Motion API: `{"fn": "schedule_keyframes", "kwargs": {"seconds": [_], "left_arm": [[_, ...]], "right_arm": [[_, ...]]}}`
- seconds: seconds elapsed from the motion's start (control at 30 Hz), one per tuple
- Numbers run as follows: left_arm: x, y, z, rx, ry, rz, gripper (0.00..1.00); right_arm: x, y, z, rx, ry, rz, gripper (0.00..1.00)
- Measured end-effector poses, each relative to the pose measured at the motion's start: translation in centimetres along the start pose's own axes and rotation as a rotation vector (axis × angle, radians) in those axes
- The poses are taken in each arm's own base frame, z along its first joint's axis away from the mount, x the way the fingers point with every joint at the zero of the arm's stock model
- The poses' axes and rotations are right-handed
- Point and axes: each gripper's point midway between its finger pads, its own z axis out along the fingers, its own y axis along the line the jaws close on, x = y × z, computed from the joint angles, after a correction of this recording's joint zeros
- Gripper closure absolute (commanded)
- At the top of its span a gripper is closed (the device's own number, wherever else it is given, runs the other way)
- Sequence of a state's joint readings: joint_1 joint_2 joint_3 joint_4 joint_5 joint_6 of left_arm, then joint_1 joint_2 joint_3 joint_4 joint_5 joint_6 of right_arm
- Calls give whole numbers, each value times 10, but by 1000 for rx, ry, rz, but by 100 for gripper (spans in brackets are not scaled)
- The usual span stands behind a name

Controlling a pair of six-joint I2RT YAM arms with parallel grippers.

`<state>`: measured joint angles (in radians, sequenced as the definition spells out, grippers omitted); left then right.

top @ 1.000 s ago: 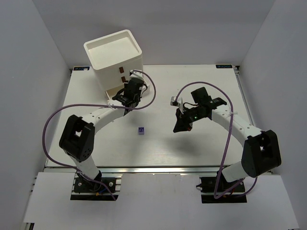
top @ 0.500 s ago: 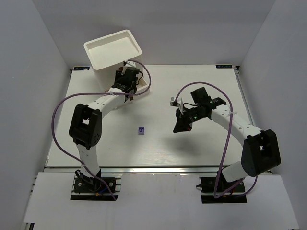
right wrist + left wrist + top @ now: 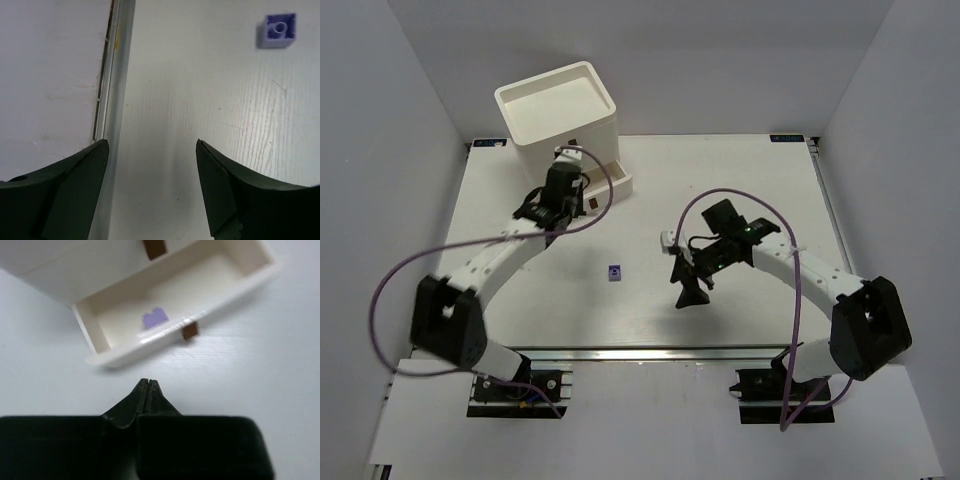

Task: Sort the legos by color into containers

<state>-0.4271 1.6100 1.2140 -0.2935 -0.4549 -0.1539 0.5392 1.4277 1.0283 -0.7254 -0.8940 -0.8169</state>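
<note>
Expect a light, rigid, slick purple lego (image 3: 276, 30); pinch its flat opposite sides. Your right end effector (image 3: 150, 146) stands apart; the left end effector (image 3: 147, 384) is pressed together.

Drawer unit (image 3: 75, 270): body cut off by top edge of left wrist view. Upper handle (image 3: 154, 247) partly out of frame there.
Purple brick (image 3: 155, 319) inside open drawer (image 3: 240, 282): blurred, studs unreadable.
Top view: left arm (image 3: 510, 250) covers part of unit's front; drawer contents too small to tell.
Loose brick (image 3: 614, 272) near middle of table (image 3: 740, 170): tiny, studs unclear.
Right gripper (image 3: 150, 145): finger bases cut by bottom edge of right wrist view; from above just dark lump.
</note>
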Motion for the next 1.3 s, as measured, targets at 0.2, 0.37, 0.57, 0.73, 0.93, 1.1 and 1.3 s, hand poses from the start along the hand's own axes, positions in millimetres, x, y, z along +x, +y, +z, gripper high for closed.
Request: {"fn": "schedule_keyframes", "kwargs": {"seconds": [0.2, 0.37, 0.57, 0.73, 0.93, 1.1, 1.3], "left_arm": [[-8, 4, -127, 335, -204, -110, 25], [16, 17, -186, 447, -311, -126, 14], [33, 36, -212, 435, -371, -154, 14], [37, 51, -217, 379, -381, -190, 14], [41, 61, -223, 348, -390, -219, 13], [41, 63, -225, 342, -395, -227, 13], [43, 63, -224, 339, -387, -226, 13]], "right_arm": [[15, -3, 38, 32, 114, -225, 12], [15, -49, 73, 146, 176, -283, 11], [-4, -103, 119, 265, 223, -245, 11], [-21, -124, 140, 293, 216, -222, 11], [-21, -136, 154, 291, 222, -196, 13], [-11, -143, 161, 293, 251, -180, 22], [-10, -143, 163, 280, 259, -191, 77]]}}
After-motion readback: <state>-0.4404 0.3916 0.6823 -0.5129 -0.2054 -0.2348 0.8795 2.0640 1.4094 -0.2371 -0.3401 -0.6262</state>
